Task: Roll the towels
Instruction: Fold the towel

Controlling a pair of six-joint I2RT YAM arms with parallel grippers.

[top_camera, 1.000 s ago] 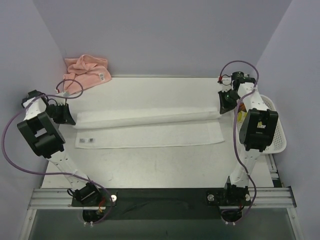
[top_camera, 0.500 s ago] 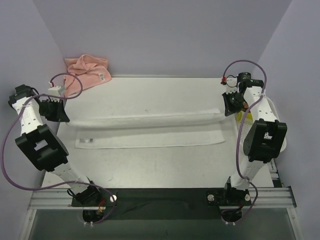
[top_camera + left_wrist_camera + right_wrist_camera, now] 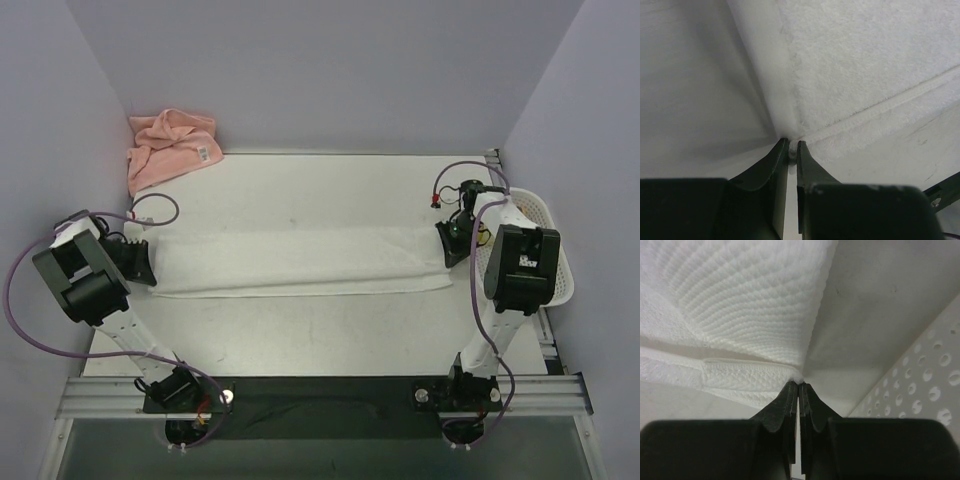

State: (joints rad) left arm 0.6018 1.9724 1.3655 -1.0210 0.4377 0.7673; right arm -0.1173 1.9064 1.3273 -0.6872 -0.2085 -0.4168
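Observation:
The white towel (image 3: 300,258) lies as a long strip across the table, folded in half lengthwise. My left gripper (image 3: 147,268) is shut on its left corner (image 3: 790,145); my right gripper (image 3: 452,250) is shut on its right corner (image 3: 799,380). Terry cloth (image 3: 865,65) fills the left wrist view above the pinched corner. In the right wrist view the folded layers (image 3: 740,305) spread up and left from the fingertips. The salmon-pink towel (image 3: 170,145) sits crumpled at the table's far left corner, its small white tag showing, away from both grippers.
A white perforated basket (image 3: 555,255) stands at the table's right edge, just behind my right arm; its holed wall (image 3: 925,375) shows beside the right fingers. Purple walls close in on the left, back and right.
Both grippers carried the towel's far long edge toward the near edge and down. The towel now lies folded in half as one narrower strip instead of two offset layers.

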